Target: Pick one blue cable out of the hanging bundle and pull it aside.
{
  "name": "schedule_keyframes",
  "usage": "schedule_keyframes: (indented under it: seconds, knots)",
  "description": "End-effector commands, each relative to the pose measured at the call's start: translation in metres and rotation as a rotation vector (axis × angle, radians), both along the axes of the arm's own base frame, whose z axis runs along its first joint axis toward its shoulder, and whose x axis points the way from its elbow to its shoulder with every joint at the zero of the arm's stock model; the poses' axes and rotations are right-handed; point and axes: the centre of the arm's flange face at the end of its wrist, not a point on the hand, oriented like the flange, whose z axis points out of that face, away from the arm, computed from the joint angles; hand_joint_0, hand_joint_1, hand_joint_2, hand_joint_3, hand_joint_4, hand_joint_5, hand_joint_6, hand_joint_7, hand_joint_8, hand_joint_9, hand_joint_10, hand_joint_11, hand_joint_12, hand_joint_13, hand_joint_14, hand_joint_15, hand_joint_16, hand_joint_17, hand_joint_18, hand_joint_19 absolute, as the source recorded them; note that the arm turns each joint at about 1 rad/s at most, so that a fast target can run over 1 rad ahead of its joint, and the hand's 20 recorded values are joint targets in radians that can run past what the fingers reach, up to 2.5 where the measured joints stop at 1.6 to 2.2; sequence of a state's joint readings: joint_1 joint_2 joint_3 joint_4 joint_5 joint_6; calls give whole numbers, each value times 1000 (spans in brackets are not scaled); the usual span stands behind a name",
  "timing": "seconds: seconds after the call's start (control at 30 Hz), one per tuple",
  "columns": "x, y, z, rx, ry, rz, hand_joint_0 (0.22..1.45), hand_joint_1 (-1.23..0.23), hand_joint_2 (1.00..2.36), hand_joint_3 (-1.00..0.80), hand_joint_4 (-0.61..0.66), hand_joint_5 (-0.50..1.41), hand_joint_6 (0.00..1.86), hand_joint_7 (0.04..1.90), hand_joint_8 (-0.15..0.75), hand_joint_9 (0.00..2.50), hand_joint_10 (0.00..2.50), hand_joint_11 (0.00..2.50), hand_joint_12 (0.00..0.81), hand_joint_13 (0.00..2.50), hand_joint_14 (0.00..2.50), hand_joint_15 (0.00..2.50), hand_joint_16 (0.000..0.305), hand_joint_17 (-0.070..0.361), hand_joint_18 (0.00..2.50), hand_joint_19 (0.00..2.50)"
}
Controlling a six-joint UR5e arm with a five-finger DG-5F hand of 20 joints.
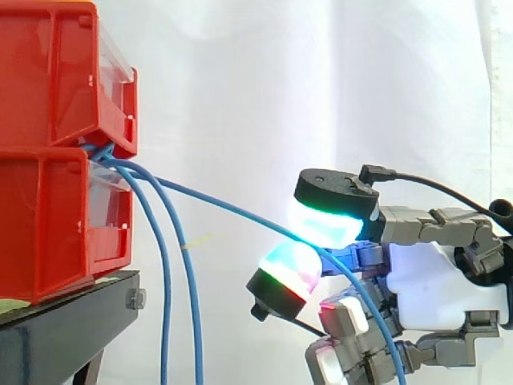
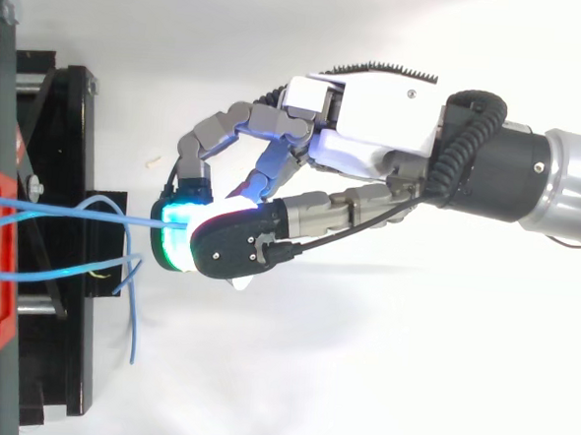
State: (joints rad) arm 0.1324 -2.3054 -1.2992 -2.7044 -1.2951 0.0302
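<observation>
I see the hand (image 1: 445, 281) pinching one blue cable (image 1: 232, 207) between two glowing pads (image 1: 325, 223), stretched aside from the red bins (image 1: 48, 88). Two other cables (image 1: 165, 273) hang straight down, their ends cut off below.

One thin blue cable (image 1: 232, 210) runs taut and slanting down from the gap between the stacked red bins (image 1: 56, 120) out to the hand (image 1: 449, 273). It is pinched between the hand's glowing fingertips (image 1: 325, 220) and trails down behind them. The other blue cables (image 1: 165, 305) hang loose beside the bins, well apart from it.
</observation>
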Motion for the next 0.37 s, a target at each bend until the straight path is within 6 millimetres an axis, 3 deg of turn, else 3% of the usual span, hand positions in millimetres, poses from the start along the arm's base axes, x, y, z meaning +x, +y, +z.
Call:
schedule_keyframes:
  seconds: [0.0,0.33]
  knots:
    - [0,0,0,0,0,-1,619,-787,1123,16,-82,-71,932,1095,294,1226,19,716,348,1012,24,695,57,129,812,478]
    - [0,0,0,0,0,1,618,-787,1127,13,-83,-71,932,1092,295,1223,22,705,351,1011,23,694,58,130,814,479]
